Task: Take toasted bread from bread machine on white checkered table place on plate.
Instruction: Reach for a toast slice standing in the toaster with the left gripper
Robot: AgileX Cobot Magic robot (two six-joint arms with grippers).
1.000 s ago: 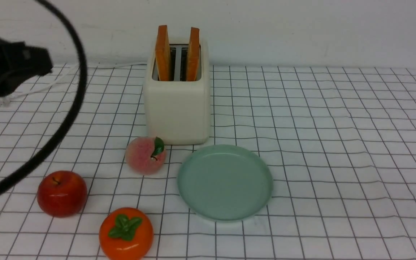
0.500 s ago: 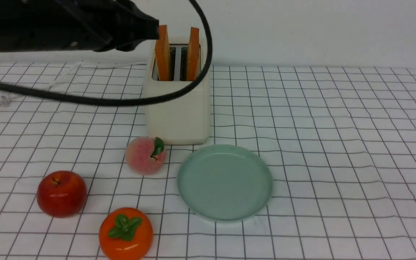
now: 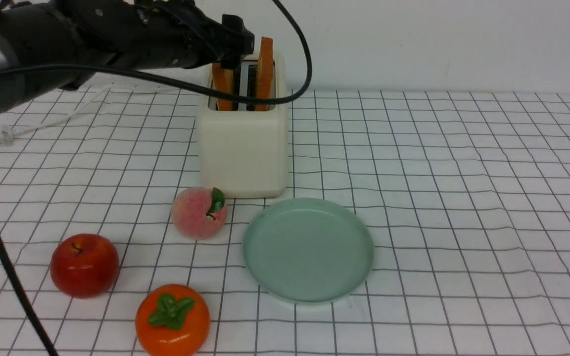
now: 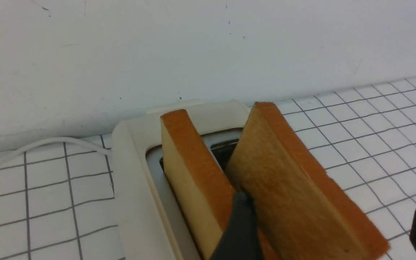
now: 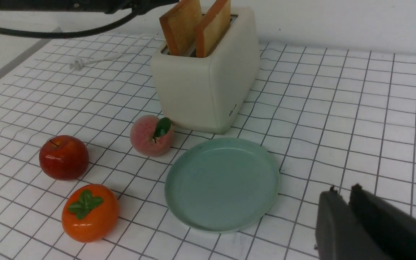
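Reaching over the toaster (image 3: pixel 243 148), the left end effector (image 4: pixel 334 202) is spread wide, one finger between the two toast slices (image 3: pixel 265 69), the other outside one slice; contact cannot be confirmed. Both slices stand in the slots. The plate (image 3: pixel 309 291) lies on the table (image 3: pixel 463 198) just before the toaster. The right end effector (image 5: pixel 342 189) is nearly closed, holding nothing.

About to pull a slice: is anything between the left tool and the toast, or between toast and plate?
Nothing visible. The open left tool is at the toast, one finger between the two slices. The plate lies bare in front of the toaster; the peach sits to its left, clear of it.
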